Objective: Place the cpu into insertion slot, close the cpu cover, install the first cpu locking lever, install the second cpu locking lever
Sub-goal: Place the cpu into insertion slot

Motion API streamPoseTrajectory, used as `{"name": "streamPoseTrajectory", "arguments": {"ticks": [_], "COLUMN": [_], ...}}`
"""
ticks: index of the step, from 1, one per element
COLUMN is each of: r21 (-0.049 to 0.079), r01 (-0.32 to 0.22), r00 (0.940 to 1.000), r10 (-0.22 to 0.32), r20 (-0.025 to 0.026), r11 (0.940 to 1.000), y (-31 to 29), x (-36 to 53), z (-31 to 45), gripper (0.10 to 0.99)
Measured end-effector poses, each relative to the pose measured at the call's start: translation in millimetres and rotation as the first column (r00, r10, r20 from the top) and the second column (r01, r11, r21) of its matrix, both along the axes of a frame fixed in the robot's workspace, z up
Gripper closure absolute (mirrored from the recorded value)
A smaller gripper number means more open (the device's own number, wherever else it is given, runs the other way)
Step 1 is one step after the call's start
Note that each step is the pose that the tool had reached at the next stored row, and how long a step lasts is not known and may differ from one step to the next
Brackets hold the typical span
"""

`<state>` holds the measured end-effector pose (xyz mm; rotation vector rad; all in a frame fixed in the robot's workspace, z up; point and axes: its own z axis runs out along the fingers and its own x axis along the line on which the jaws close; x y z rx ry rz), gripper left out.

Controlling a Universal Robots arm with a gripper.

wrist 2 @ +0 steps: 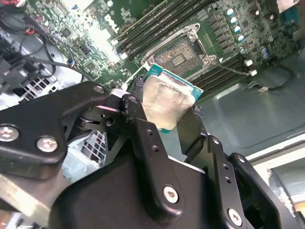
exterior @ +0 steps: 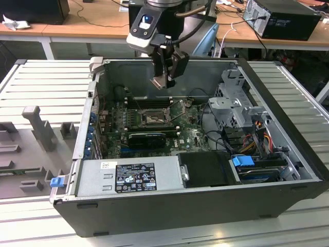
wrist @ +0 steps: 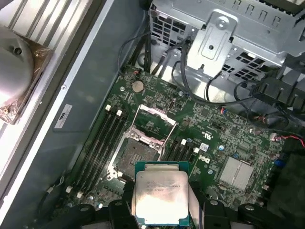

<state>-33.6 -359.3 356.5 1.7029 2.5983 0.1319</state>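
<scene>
Exterior view: we see the gripper (exterior: 165, 78) hanging inside the open case (exterior: 288, 118), above the board (exterior: 198, 136) and well clear of it.
Gripper: clenched on the cpu (exterior: 158, 82). In both wrist views we see its fingers (wrist 2: 143, 133) pressing two opposite edges of the chip.
Cpu: held in the air, touching nothing but the fingers. In the first wrist view (wrist: 159, 193) its silver lid faces us, with a green rim around it. In the second wrist view (wrist 2: 167, 102) it is tilted.
Slot: we find it (exterior: 153, 119) on the board, below the cpu and apart from it. Its pin field lies bare in the first wrist view (wrist: 140, 157) and in the second (wrist 2: 178, 52).
Cover: swung up and back off the slot. In the first wrist view it (wrist: 152, 119) stands just beside the slot's far edge.
Memory slots: long dark rows (wrist: 102, 143) run along both sides of the slot.
Card: a long black card (exterior: 146, 139) lies between the slot and the power supply (exterior: 128, 177).
Task state: we see the cpu not yet seated.
</scene>
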Motion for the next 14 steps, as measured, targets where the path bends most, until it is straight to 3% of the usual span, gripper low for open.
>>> {"name": "streamPoseTrajectory", "arguments": {"ticks": [6, 14], "r21": [0.0, -0.001], "r01": [0.1, 0.171], "r00": [0.995, 0.9852], "r10": [-0.1, -0.171], "r20": [-0.0002, -0.0037], "r11": [0.995, 0.9853], "y": [0.0, 0.0], "x": [0.0, 0.0], "z": [-4.7, -11.6], "gripper": [0.561, 0.561]}}
